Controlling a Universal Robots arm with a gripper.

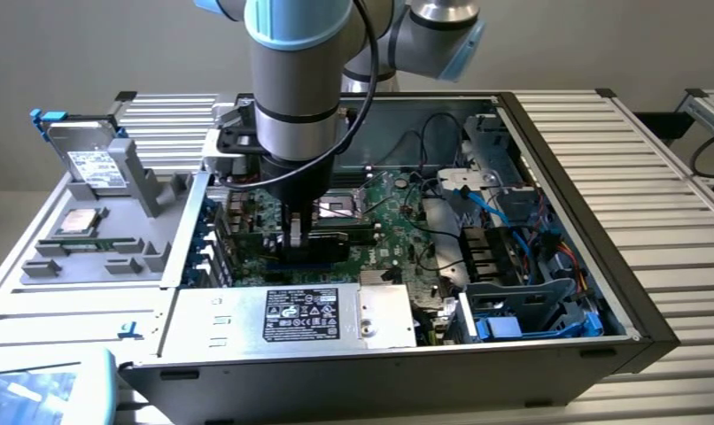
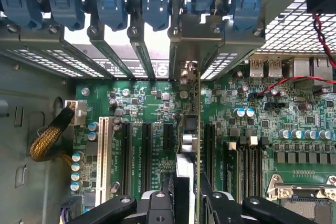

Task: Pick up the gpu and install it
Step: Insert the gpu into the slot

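**A:** How far along is the job?

**B:** Nearest in the exterior view, the silver power supply [image 1: 304, 314] lies along the near edge of the open computer case [image 1: 576, 208]. Just beyond it, the tool [image 1: 298, 237] reaches down into the case over the motherboard [image 1: 387, 221]. The pickup is done, since the card is off the bench and inside the case.

**A:** And the tool itself?

**B:** It is grasping the gpu [image 2: 184, 179]. In the wrist view its fingers [image 2: 160, 211] stand on either side of the card, which sits on edge between them.

**A:** Where does the card sit?

**B:** It is upright, running away from the tool in line with the black expansion slots [image 2: 146, 150]. At the far end its silver bracket [image 2: 191, 51] meets the case's rear wall, beneath the row of blue clips [image 2: 155, 3].

**A:** So is it installed?

**B:** That is hard to judge. The card looks lined up and low, but its bottom edge is hidden, so it is unclear whether it is fully seated. The tool has not let go.
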